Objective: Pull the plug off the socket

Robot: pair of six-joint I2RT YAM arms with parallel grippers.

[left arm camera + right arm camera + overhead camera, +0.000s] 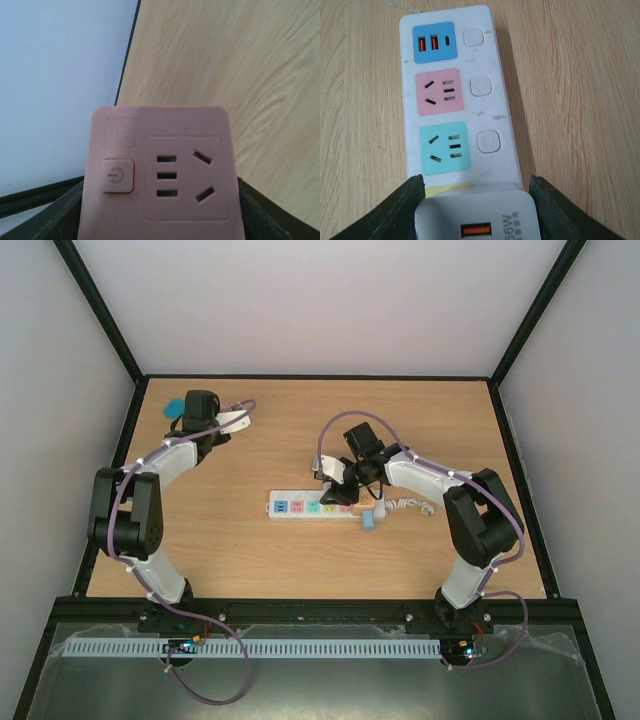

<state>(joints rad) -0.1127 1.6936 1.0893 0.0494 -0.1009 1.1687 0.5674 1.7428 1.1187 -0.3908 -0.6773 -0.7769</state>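
Observation:
The white power strip (300,507) lies flat mid-table, with blue, pink and green outlets in a row (495,115) and a yellow one mostly covered. A white charger plug (477,220) with an orange USB port sits in the yellow outlet. My right gripper (477,187) is over that end of the strip (345,488), one dark finger pressed against each side of the plug. My left gripper (205,405) is at the far left, shut on a pink single-outlet block (160,150) with a power button.
A small light-blue block (369,521) lies against the strip's near right end. The strip's white cord (408,505) curls to the right. A blue object (175,407) lies beside the left gripper. Black frame rails edge the table.

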